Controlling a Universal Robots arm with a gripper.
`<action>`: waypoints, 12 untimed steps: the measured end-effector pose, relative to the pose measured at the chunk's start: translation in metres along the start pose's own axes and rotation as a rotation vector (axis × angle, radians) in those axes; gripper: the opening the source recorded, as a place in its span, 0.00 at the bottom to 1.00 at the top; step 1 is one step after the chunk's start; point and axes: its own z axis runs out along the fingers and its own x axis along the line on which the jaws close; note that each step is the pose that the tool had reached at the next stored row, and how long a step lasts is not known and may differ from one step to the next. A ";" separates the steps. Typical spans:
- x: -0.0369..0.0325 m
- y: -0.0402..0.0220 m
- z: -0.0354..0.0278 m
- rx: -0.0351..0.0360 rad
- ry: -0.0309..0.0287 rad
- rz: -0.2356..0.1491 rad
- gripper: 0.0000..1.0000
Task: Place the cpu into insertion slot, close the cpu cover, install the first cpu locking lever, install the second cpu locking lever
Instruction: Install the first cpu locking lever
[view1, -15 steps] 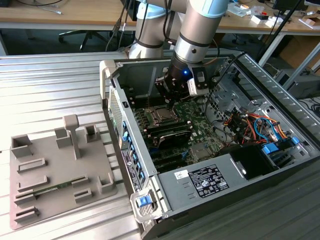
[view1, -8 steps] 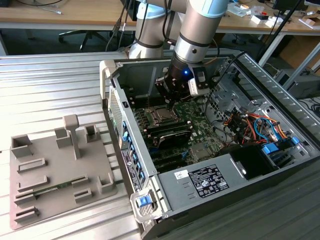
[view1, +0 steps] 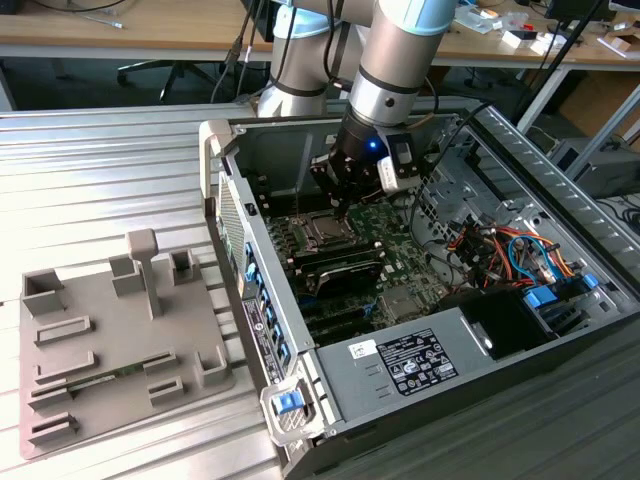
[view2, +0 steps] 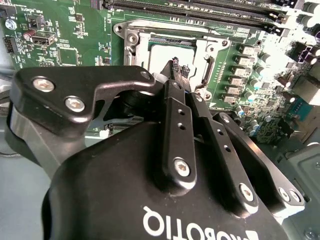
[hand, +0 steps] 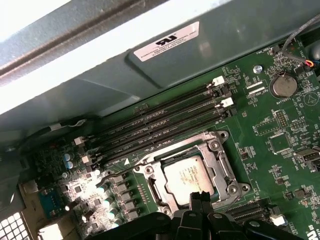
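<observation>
From where I stand the open case (view1: 420, 330) lies on its side on a ribbed metal counter (view1: 110, 170), desks and cables behind it, a grey fixture tray (view1: 120, 340) well off from the claw (view1: 345, 205). The claw reaches down into the case, fingers pinched narrow and holding nothing, tips just over the slot's (hand: 192, 172) near edge. The cpu (hand: 187, 175) already sits in the slot under the cover (view2: 170, 42), so I judge the levers are the task, calling for a fine, steady press.
</observation>
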 end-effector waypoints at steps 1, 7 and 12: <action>0.0000 0.0000 0.0000 0.0001 -0.0003 -0.006 0.11; 0.0000 0.0000 0.0000 0.0008 -0.0015 -0.027 0.11; 0.0000 0.0000 0.0000 0.0012 -0.0026 -0.045 0.11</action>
